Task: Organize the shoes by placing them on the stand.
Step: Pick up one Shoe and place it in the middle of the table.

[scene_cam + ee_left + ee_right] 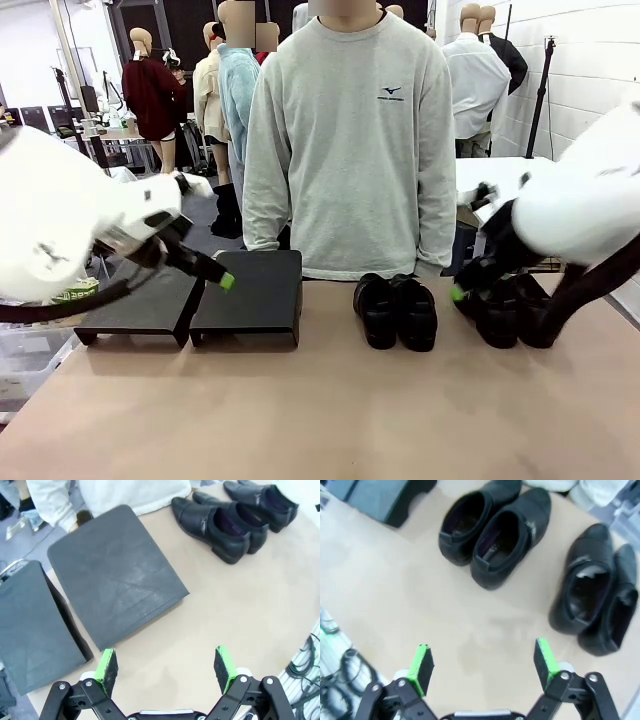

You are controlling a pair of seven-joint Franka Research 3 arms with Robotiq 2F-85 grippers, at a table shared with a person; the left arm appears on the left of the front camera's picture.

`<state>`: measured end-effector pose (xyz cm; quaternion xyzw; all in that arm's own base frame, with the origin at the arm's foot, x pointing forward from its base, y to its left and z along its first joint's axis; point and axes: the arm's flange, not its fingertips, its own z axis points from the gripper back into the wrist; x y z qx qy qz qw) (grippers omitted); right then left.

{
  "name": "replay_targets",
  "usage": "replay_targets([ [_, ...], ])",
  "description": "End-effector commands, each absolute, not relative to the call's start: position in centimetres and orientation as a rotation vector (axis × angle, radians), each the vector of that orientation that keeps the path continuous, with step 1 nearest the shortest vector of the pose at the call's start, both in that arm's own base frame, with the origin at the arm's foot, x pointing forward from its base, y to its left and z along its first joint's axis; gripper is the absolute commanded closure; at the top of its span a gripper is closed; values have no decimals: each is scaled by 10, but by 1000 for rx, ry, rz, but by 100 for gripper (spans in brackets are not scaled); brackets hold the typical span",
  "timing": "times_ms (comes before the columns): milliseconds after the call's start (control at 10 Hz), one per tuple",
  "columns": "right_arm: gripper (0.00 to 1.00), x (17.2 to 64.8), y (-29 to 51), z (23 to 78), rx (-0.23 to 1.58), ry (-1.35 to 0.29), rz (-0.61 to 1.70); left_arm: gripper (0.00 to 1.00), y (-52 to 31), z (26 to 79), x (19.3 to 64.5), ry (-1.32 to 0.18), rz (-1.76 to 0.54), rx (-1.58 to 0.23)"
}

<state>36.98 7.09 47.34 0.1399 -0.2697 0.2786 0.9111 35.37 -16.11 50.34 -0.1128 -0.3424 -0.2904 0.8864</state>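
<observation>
At the left of the counter (pixel 300 420) the stand (pixel 245 295) is set, its two platforms side by side. The left gripper (pixel 166 662) is held spread just beside the right platform. Further right the shoes are lined up in pairs: a middle pair (pixel 397 310) and a right pair (pixel 587 597), near which the right gripper (pixel 482 660) is likewise held spread.

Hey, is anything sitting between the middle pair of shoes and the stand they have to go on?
Nothing visible. Only bare table lies between the middle pair of shoes and the stand, and both its platform tops are bare. The open left gripper hovers by the stand's near edge, not between them.
</observation>
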Motion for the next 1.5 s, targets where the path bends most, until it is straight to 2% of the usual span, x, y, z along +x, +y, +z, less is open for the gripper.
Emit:
replay_targets([
  [0, 0, 344, 20, 482, 415, -570, 591, 0, -112, 519, 319, -677, -669, -278],
  [300, 0, 327, -22, 492, 553, -625, 550, 0, -78, 537, 288, -572, -635, -224],
  [700, 0, 317, -37, 492, 603, -630, 524, 0, -58, 539, 255, -667, -562, -264],
  [900, 0, 325, -35, 487, 653, -605, 504, 0, -59, 535, 255, -726, -514, -294],
  [1000, 0, 326, -41, 504, 590, -621, 504, 0, -56, 580, 281, -645, -571, -254],
  [1400, 0, 326, -41, 504, 590, -621, 504, 0, -56, 580, 281, -645, -571, -254],
])
